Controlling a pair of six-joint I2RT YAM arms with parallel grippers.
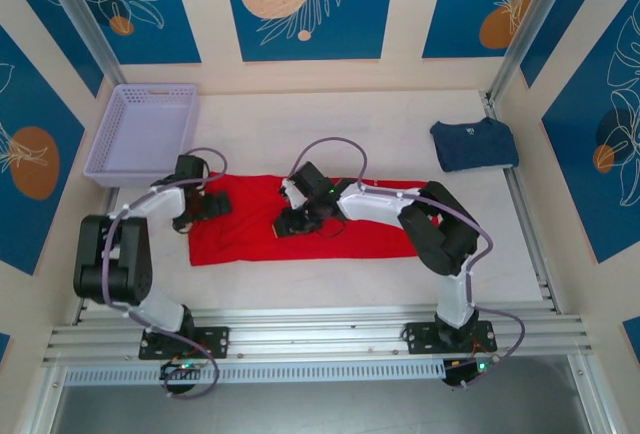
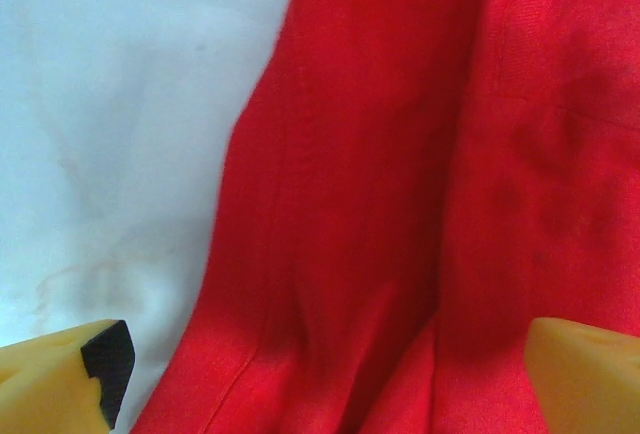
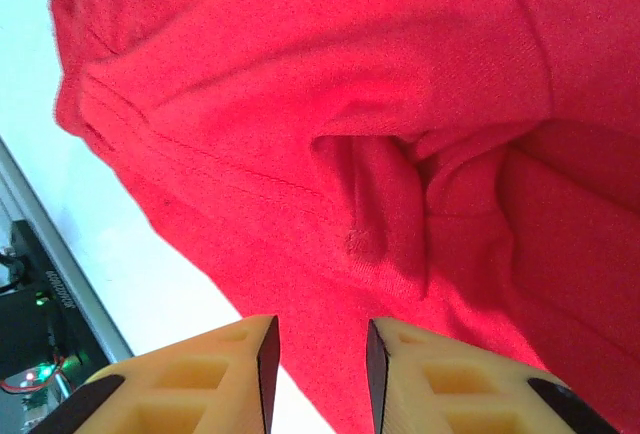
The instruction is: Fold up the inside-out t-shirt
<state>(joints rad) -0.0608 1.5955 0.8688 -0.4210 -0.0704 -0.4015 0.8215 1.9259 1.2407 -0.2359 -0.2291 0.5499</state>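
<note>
Lavender basket (image 1: 150, 90) sits at the far-left corner of the table (image 1: 330, 119). Left pincer (image 1: 203, 206) is above the left end of the red t-shirt (image 1: 370, 236), jaws wide apart, holding nothing. The red t-shirt lies spread as a long strip mid-table. Right pincer (image 1: 297, 222) is low over its middle, jaws slightly apart, nothing clamped. Folded navy t-shirt (image 1: 475, 144) lies far right, apart.

Red t-shirt (image 1: 245, 232), flat band across table (image 1: 350, 124)
</note>
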